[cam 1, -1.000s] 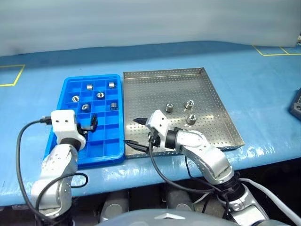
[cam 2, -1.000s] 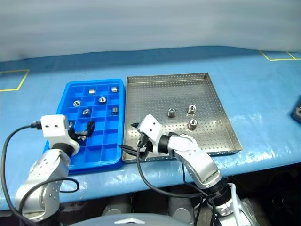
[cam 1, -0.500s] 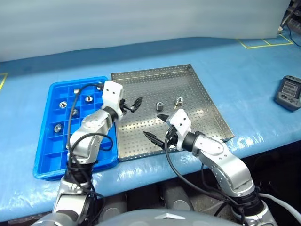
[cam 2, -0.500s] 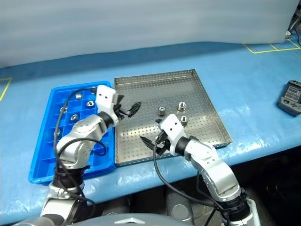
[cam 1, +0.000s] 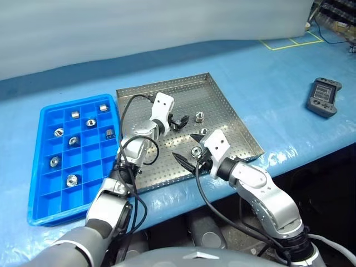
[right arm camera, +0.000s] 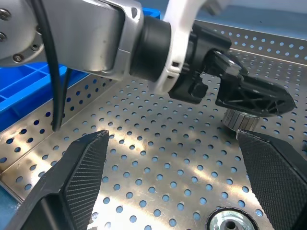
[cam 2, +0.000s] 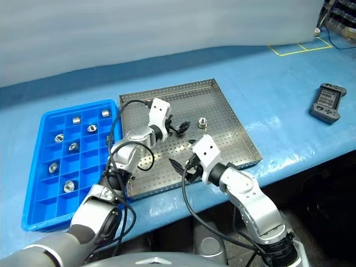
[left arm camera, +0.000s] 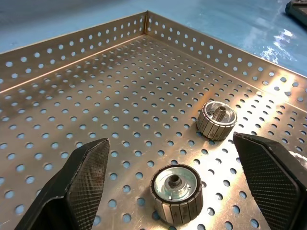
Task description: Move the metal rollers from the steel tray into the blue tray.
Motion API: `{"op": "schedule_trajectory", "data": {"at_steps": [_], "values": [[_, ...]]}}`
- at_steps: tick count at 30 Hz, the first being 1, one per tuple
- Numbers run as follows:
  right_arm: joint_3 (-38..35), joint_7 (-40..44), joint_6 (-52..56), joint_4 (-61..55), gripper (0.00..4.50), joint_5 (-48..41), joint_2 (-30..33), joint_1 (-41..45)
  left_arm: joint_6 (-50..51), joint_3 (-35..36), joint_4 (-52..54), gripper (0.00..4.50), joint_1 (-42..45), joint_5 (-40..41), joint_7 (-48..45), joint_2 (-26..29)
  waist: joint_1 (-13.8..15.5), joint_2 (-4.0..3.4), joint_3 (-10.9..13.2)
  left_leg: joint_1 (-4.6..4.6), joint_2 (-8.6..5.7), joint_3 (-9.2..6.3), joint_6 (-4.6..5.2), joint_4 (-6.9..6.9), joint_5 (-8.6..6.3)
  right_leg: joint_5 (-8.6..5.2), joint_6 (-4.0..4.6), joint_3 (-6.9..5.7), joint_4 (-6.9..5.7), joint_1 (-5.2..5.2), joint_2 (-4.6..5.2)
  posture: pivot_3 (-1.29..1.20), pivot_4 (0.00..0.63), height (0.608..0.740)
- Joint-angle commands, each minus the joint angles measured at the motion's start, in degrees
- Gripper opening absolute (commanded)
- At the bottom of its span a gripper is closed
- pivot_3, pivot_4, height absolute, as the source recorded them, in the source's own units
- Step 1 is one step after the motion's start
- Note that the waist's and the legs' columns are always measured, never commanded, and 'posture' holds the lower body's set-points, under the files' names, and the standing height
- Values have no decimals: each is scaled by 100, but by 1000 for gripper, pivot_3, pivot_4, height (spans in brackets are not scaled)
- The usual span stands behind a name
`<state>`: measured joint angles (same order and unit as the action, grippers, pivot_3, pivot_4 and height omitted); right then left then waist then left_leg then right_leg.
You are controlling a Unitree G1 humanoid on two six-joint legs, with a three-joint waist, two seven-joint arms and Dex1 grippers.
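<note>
Eight metal rollers (cam 1: 72, 180) sit in the one blue tray (cam 1: 36, 208), three more lie in the one steel tray (cam 1: 233, 119), and one handheld controller (cam 1: 322, 104) lies at three o'clock.

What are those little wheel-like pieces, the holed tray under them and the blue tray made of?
The metal rollers look like bright machined steel: shiny faces, ribbed sides, a dark centre hole. The steel tray seems to be brushed sheet metal, probably stainless, punched with rows of round holes and glinting under the lights. The blue tray appears to be moulded plastic: even bright colour, slightly glossy, with square compartments.
</note>
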<state>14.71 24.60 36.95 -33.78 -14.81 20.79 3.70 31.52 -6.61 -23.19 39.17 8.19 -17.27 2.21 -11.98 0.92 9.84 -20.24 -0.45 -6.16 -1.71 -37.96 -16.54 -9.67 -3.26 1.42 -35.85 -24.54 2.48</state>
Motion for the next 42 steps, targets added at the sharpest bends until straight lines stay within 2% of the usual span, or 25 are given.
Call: {"op": "schedule_trajectory", "data": {"at_steps": [1, 5, 8, 11, 15, 20, 25, 29, 35, 42], "values": [[25, 1, -59, -200, 4500, -7, -42, 85, -180, 42, -332, 4470, 212, -151, 127, -51, -58, 0, 0, 0, 0, 0, 0, 1, 0, 0, 0, 0, 0, 0, 0, -299, 150, 740], [69, 13, -58, -193, 4500, -2, -52, 105, -156, 30, -559, 4470, 229, -313, 318, -76, -129, 1, 1, -1, 0, -1, 0, 1, 0, 1, -3, 0, 0, 0, 0, -290, 150, 740], [78, 25, -64, -168, 4500, -2, -52, 120, -17, 82, -439, 3931, 126, -332, 395, -75, -130, 1, 1, -2, 0, -1, 0, 1, 0, 2, -4, 1, 0, -2, 0, -281, 150, 740], [88, 33, -64, -149, 4500, -5, -59, 139, 98, 117, -134, 2942, -36, -277, 370, -59, -128, 1, 1, -1, 0, -1, 0, 1, 0, 2, -5, 1, -1, -2, 0, -268, 150, 740], [120, 82, -68, -98, 4500, -21, -80, 200, 429, 264, 896, 1684, -443, -62, 309, -21, -122, 1, 1, -2, 0, -2, 0, 3, 0, 2, -5, 2, -2, -4, 0, -243, 150, 740], [238, 194, -80, -19, 4500, -44, -113, 339, 621, 600, 2428, 1692, -1007, 196, 443, 44, -56, 0, 1, -2, 0, -3, -1, 3, 0, 2, -5, 3, -4, -7, 0, -200, 150, 740], [387, 373, -141, 173, 4500, -66, -188, 565, 555, 957, 3993, 1692, -1686, 225, 754, 144, 140, 0, 1, 1, 0, -3, -1, 3, 1, 3, -4, 4, -6, -6, 0, -136, 150, 740], [540, 615, -230, 430, 4500, -92, -291, 865, 550, 1211, 5070, 1692, -2368, 23, 1079, 347, 353, 0, 1, 4, 1, -3, -2, 4, 1, 3, -3, 4, -7, -5, -1, -68, 150, 740], [849, 1116, -462, 953, 4500, -78, -436, 1361, 886, 1577, 6394, 1692, -3474, -168, 1526, 516, 830, 1, 1, 5, 1, -6, -2, 5, 1, 2, 0, 2, -3, -4, 0, 69, 150, 740], [1197, 1651, -816, 1588, 4500, -58, -725, 1845, 1448, 1880, 7669, 1692, -4685, -381, 2051, 298, 1215, 2, 2, 3, 0, -22, -6, 7, 2, -15, 29, -15, -3, 1, 2, 204, 150, 740]]}}
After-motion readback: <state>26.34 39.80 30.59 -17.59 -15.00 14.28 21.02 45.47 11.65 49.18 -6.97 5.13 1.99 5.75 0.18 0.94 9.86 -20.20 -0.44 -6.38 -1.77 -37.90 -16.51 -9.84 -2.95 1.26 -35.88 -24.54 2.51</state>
